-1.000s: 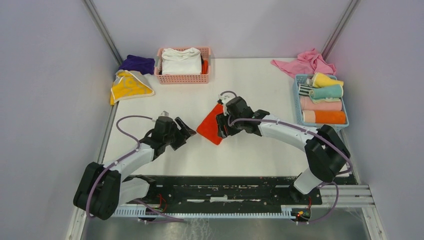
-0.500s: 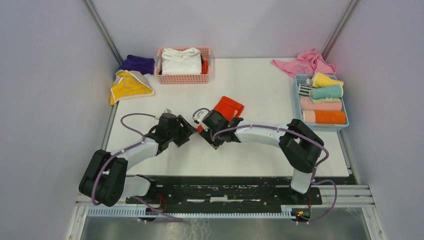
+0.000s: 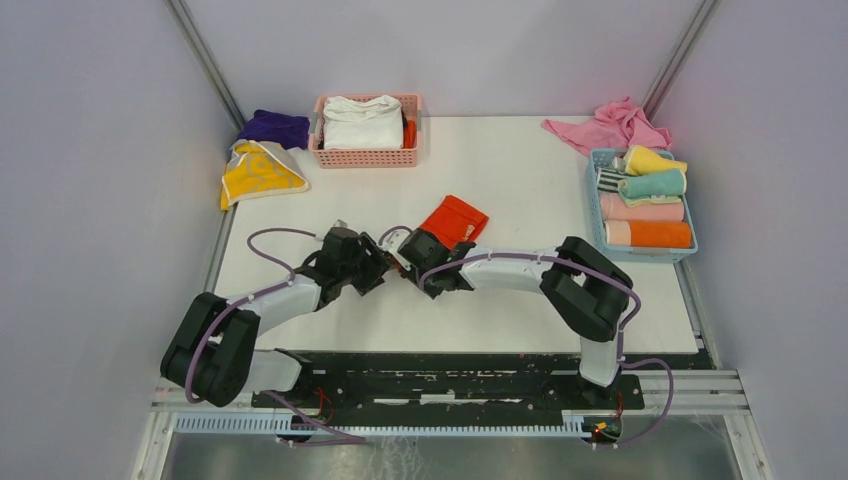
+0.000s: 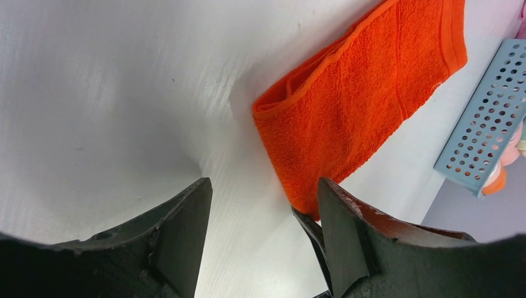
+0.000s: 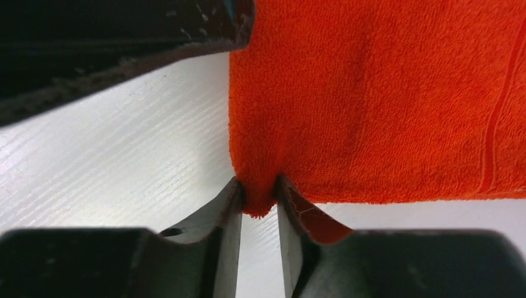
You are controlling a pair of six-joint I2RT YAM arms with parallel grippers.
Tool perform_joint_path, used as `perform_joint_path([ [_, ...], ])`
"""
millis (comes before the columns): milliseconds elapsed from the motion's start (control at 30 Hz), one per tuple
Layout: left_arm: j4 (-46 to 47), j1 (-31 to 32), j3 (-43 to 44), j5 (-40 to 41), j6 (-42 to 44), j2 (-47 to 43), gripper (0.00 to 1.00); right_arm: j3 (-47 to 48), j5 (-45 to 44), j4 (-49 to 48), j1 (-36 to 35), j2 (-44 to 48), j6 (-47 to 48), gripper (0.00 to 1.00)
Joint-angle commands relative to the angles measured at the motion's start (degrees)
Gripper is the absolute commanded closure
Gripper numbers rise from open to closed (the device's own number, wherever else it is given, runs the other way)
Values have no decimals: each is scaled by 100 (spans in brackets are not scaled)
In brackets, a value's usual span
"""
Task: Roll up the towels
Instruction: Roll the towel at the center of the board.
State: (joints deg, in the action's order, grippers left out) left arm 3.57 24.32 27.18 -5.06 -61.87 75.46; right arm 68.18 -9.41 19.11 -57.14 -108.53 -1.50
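The orange-red towel (image 3: 455, 220) lies folded flat at the table's middle; it also shows in the left wrist view (image 4: 360, 105) and the right wrist view (image 5: 384, 93). My right gripper (image 3: 410, 263) (image 5: 257, 186) is shut on the towel's near-left corner, low on the table. My left gripper (image 3: 384, 262) (image 4: 262, 186) is open and empty, just left of that corner, with its right finger (image 4: 347, 230) beside the towel's edge and against the right gripper's finger. The jaws stand wide apart over bare table.
A pink basket (image 3: 366, 157) with a folded white towel stands at the back. A purple towel (image 3: 275, 128) and a yellow towel (image 3: 258, 170) lie at the back left. A pink cloth (image 3: 610, 125) and a blue basket (image 3: 594, 195) of rolled towels are on the right.
My right gripper has moved left and down to the towel's corner, and the towel has stayed about where it was. My left gripper has moved right until it meets the right gripper.
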Motion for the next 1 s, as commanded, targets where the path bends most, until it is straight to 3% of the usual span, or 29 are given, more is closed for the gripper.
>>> perform_joint_path([
  [0, 267, 83, 123, 31, -452, -14, 30, -298, 334, -149, 43, -12, -150, 71],
  [67, 267, 133, 132, 69, -538, -1, 30, -389, 559, -307, 54, 105, -231, 83],
  [167, 249, 251, 161, 141, -709, 48, 30, -504, 713, -487, 81, 238, -350, 92],
  [567, 209, 439, 276, 728, -1262, 451, 35, -997, 1197, -1085, 201, 592, -650, 100],
  [833, 179, 454, 393, 815, -1254, 799, 53, -1132, 1528, -1294, 236, 826, -824, 100],
  [967, -4, 451, 323, 1054, -1207, 688, 68, -1222, 1916, -1450, 365, 934, -1013, 100],
])
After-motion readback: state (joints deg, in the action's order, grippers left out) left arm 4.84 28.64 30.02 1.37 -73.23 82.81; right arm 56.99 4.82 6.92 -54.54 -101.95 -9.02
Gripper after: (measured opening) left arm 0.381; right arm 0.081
